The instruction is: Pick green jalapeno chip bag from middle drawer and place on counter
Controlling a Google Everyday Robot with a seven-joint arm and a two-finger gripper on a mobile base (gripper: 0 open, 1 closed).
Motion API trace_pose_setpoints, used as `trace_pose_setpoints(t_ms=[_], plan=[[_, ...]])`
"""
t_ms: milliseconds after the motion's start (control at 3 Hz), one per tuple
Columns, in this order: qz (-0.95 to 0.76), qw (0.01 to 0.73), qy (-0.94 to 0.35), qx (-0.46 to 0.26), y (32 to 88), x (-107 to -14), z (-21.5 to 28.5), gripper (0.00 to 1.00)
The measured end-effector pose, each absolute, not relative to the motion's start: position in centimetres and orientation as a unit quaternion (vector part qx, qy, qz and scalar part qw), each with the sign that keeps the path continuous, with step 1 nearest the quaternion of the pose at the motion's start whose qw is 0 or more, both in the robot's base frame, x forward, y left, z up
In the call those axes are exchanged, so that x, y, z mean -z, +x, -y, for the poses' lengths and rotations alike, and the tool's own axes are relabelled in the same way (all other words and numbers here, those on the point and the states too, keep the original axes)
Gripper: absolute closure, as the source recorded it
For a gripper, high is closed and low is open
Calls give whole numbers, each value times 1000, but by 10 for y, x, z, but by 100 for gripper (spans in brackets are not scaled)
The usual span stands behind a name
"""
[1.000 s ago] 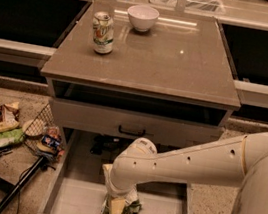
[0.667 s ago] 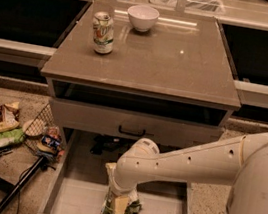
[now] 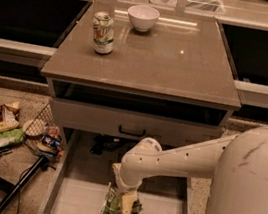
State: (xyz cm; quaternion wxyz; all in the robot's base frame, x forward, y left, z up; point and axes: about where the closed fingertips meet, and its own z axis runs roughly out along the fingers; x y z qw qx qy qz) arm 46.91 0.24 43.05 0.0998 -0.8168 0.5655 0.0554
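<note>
The green jalapeno chip bag [image 3: 114, 208] stands upright in the open middle drawer [image 3: 75, 203], near its front edge. My gripper [image 3: 123, 195] reaches down into the drawer from the right on the white arm and is open at the top of the bag. The wrist hides most of the fingers. The counter [image 3: 177, 60] is the glossy grey-beige cabinet top above and behind the drawer.
A soda can [image 3: 103, 33] and a white bowl [image 3: 142, 18] stand on the counter's far left part. The drawer above shows its grey front with a black handle [image 3: 131, 131]. Mixed wrappers [image 3: 7, 135] and a black pole [image 3: 20, 188] lie on the floor at the left.
The bag has not risen and leans much as before under the gripper. The arm has shifted down and to the right.
</note>
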Motion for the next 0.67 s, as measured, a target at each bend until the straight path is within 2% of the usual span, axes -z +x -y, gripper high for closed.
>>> trace_pose_setpoints(t_ms=[333,667], plan=[[-568,79,-816,-66,468,-405,6,18],[-575,76,-807,-108,450,-372,2,50]])
